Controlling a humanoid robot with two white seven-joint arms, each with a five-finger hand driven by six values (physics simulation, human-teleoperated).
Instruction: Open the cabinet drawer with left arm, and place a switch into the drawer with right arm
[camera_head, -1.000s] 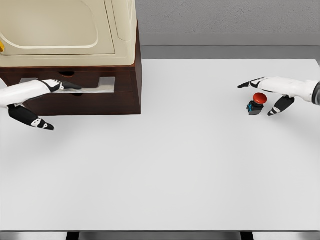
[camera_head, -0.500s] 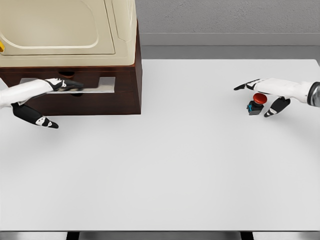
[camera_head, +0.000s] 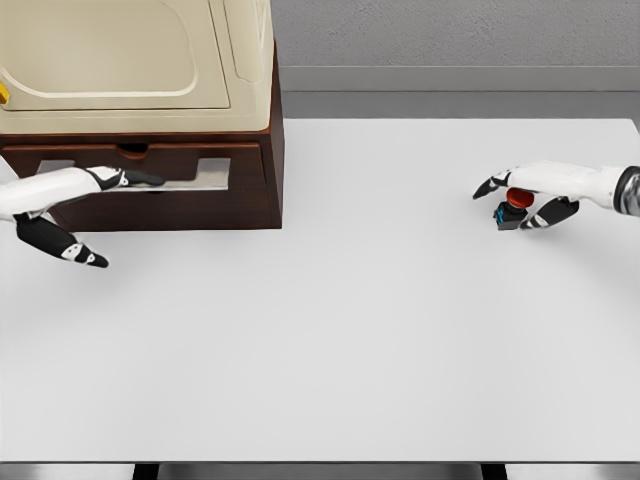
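right hand now curled round switch | left hand spread at drawer (no readable labels)

- No readable text, labels, brands, numbers or signs anywhere in the head view.
- Cabinet front by the left hand: plain dark wood, no marking.
- Cream appliance on top of it: no lettering visible.
- Switch at the right hand: red cap, dark base, small blue spot; too small to read anything.
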